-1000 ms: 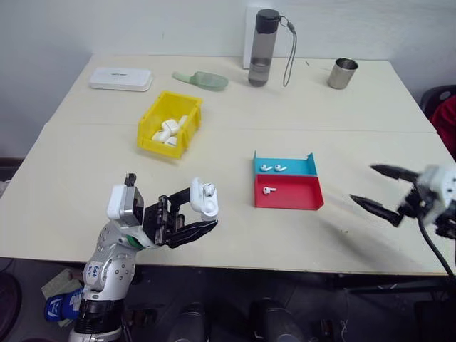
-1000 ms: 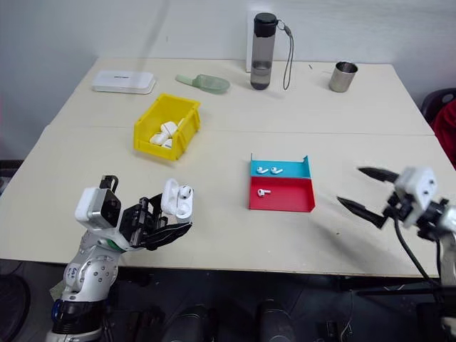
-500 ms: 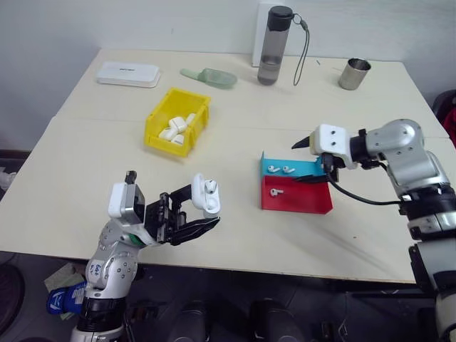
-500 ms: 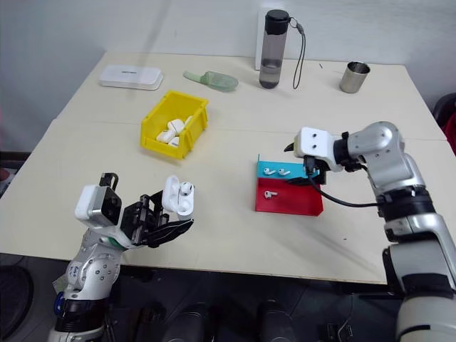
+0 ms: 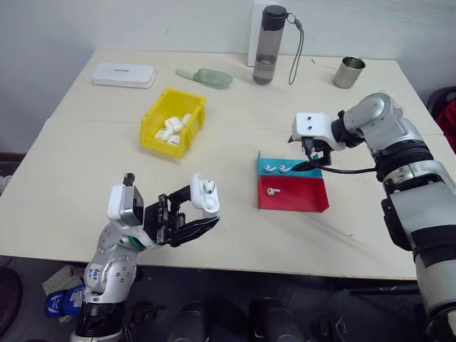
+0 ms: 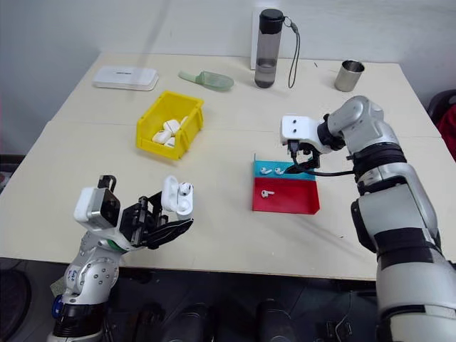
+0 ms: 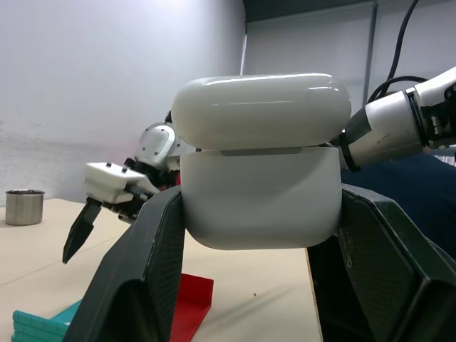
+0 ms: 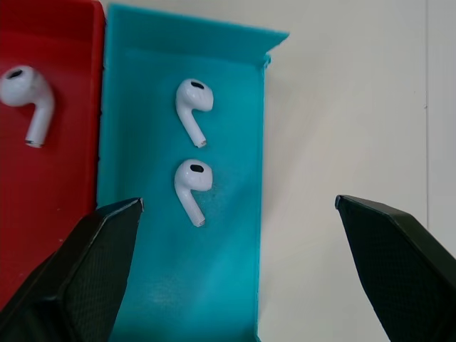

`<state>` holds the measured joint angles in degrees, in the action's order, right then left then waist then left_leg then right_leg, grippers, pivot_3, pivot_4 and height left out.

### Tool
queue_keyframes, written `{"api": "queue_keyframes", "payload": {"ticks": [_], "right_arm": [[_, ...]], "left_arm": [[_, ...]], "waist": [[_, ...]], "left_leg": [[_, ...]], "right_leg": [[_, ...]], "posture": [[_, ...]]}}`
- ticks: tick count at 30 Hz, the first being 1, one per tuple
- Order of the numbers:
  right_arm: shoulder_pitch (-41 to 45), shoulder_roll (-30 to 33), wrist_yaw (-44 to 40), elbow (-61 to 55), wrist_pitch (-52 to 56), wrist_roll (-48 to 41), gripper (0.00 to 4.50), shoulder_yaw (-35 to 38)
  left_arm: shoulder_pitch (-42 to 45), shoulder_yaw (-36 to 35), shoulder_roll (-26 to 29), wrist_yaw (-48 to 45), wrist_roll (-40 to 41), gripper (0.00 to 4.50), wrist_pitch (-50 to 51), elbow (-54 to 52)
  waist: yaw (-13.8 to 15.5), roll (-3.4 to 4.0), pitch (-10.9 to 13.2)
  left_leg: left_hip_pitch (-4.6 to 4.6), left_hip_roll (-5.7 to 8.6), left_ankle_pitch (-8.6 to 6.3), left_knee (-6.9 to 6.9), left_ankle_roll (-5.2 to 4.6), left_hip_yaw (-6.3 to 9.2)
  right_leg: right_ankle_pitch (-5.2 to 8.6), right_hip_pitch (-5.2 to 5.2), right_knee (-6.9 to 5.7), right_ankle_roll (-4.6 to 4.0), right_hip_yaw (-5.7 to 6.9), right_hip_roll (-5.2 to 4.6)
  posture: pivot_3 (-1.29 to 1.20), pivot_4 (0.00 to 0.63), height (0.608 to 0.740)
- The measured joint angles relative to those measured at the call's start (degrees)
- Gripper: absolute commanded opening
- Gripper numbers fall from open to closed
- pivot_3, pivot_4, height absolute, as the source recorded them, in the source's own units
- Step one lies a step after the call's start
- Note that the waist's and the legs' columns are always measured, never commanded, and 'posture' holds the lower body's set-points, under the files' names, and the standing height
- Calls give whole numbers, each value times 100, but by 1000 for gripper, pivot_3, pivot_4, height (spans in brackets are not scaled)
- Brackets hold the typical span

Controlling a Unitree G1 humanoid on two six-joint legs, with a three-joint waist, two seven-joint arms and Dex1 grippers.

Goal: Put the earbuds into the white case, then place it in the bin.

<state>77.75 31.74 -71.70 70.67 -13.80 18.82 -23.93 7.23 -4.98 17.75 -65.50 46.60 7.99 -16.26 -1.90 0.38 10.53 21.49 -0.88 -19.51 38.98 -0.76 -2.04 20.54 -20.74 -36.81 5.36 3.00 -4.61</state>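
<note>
The left claw [image 5: 191, 214] was clenched on the white case [image 5: 203, 197], lid flipped open with one earbud seated, held above the near edge of the surface [image 5: 85, 178]; the right claw [image 8: 235, 235] hung released over the blue tray [image 5: 285, 165], two earbuds [image 8: 192, 146] lying between its fingers; a third lay in the red tray [image 5: 299, 196] beside it; the yellow bin [image 5: 171, 121] stood well apart, holding several white cases.

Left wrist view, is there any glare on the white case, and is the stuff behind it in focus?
Left wrist view: a soft bright streak of glare runs along the lid of the white case, which looks sharp; the right gripper and metal cup behind it look slightly soft. Right wrist view: the earbuds are crisp, with small shadows.
</note>
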Motion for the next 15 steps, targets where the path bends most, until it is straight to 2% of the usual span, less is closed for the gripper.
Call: {"api": "queue_keyframes", "payload": {"ticks": [3, 8, 15], "right_arm": [[39, -158, 294, 197, -62, 292, 3829, -108], [166, -357, 431, 360, -234, 610, 2062, -269], [198, -582, 250, 408, -249, 751, 2062, -291]], "left_arm": [[3, 54, -9, 47, -1, 2756, -1, -99], [-5, 56, -6, 119, -3, 2756, -3, -114], [-70, 56, 0, 207, -3, 2756, -3, -141]], "waist": [[-7, 1, 0], [-13, 1, 0], [-19, 2, 1]], "left_leg": [[1, 0, 0, -1, 1, -2], [1, 0, 0, 0, 1, -2], [1, 0, 0, 0, 2, -2]], "right_leg": [[0, -6, -7, 0, -2, 0], [0, -5, -8, 0, -2, 0], [0, -6, -9, 0, -2, 0]], "posture": [[0, 150, 740], [0, 150, 740], [0, 150, 740]]}}
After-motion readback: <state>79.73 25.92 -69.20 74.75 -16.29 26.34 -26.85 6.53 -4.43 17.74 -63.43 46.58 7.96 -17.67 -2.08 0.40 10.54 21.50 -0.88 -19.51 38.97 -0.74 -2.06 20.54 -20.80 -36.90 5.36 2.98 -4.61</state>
